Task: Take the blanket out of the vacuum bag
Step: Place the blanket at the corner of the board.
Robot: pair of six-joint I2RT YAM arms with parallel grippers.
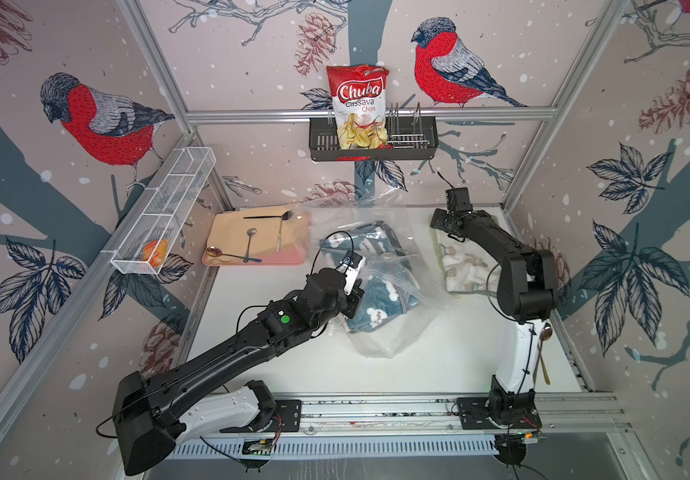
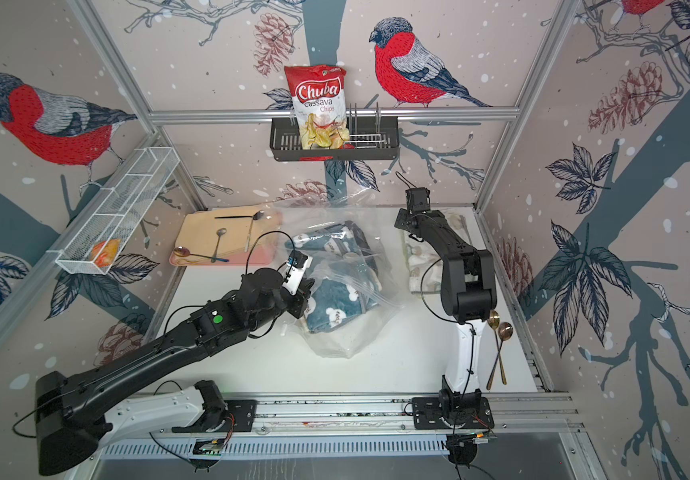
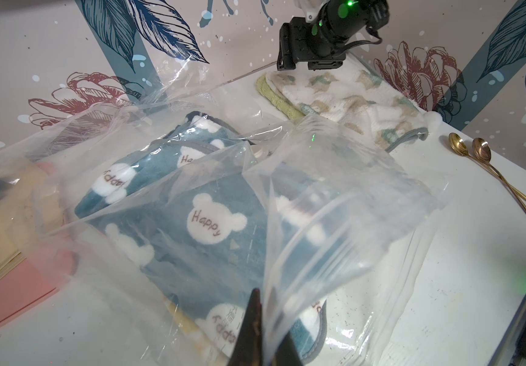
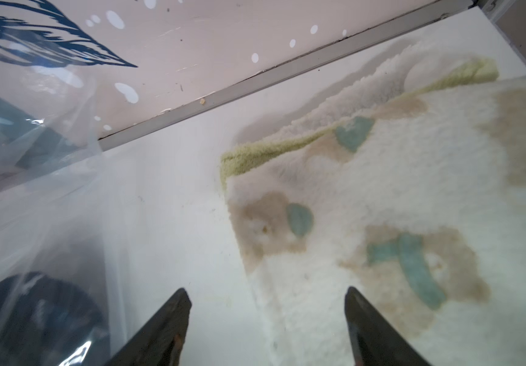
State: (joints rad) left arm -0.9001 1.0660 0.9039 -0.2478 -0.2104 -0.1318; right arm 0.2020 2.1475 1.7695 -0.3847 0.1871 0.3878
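Bag (image 1: 380, 345) (image 2: 335, 340): clear, crumpled, lying mid-surface (image 1: 418, 374) between the pink tray (image 1: 251, 262) and a cream cloth (image 1: 459, 266). Its far end stands up near the back wall.

Blanket (image 1: 376, 297) (image 3: 166, 253): blue with white bear heads, folded. In both top views it is inside the bag, with plastic over it.

Left gripper (image 3: 268, 320): jaws pressed together, pinching a flap of the bag. In the left wrist view the flap is lifted off the blanket. In both top views the gripper sits at the bag's left edge.

Right gripper (image 4: 268, 290): jaws spread, nothing between them. It is well above the cream cloth's left edge, with the bag's edge on one side, towards the far right. The tips do not touch the surface.

Two gold spoons (image 2: 499, 345) lie beside the right arm's base, well apart from the bag.
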